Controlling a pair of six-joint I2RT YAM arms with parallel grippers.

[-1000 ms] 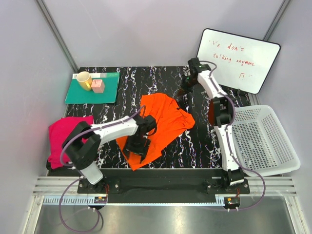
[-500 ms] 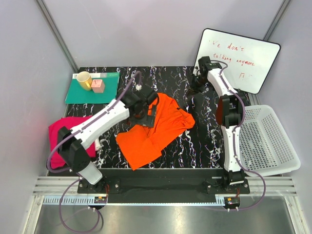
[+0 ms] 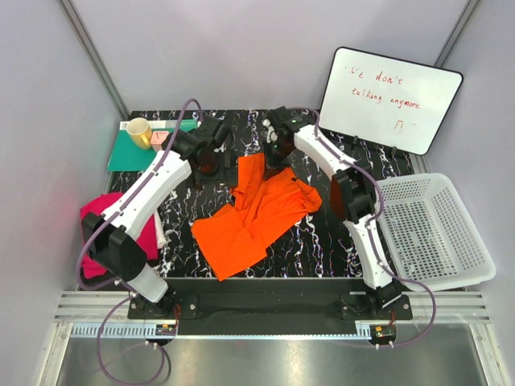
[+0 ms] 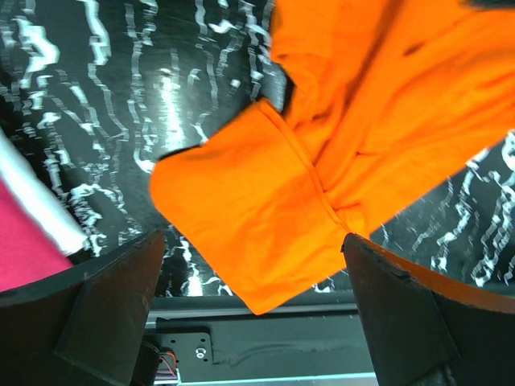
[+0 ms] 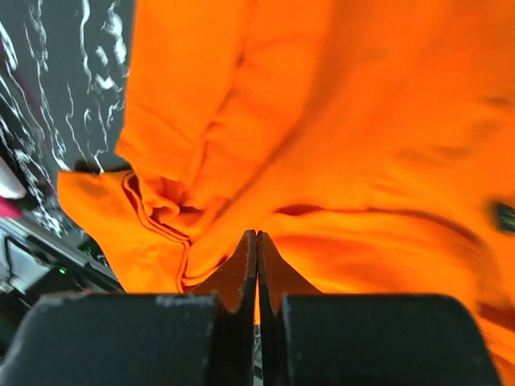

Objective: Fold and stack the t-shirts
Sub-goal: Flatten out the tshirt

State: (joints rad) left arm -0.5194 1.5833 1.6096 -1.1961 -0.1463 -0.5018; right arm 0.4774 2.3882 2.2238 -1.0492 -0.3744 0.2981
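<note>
The orange t-shirt (image 3: 257, 213) lies crumpled and partly spread in the middle of the black marbled table, and it also fills much of both wrist views (image 4: 338, 145) (image 5: 338, 121). At the table's left edge sits the magenta t-shirt (image 3: 98, 211) in a bunch, partly behind my left arm. My left gripper (image 3: 212, 166) hangs open just left of the orange shirt's far edge, its jaws wide and empty (image 4: 253, 322). Over that far edge my right gripper (image 3: 272, 159) is shut, tips pressed together (image 5: 257, 241) with no cloth between them.
A teal mat (image 3: 129, 157) at the back left carries a yellow mug (image 3: 138, 131) and a pink block (image 3: 161, 138). A whiteboard (image 3: 390, 96) leans at the back right. A white perforated basket (image 3: 438, 233) stands off the table's right side.
My left gripper opened wider and travelled from the near edge straight towards the back. The right arm swung left from the whiteboard to the shirt's far edge.
</note>
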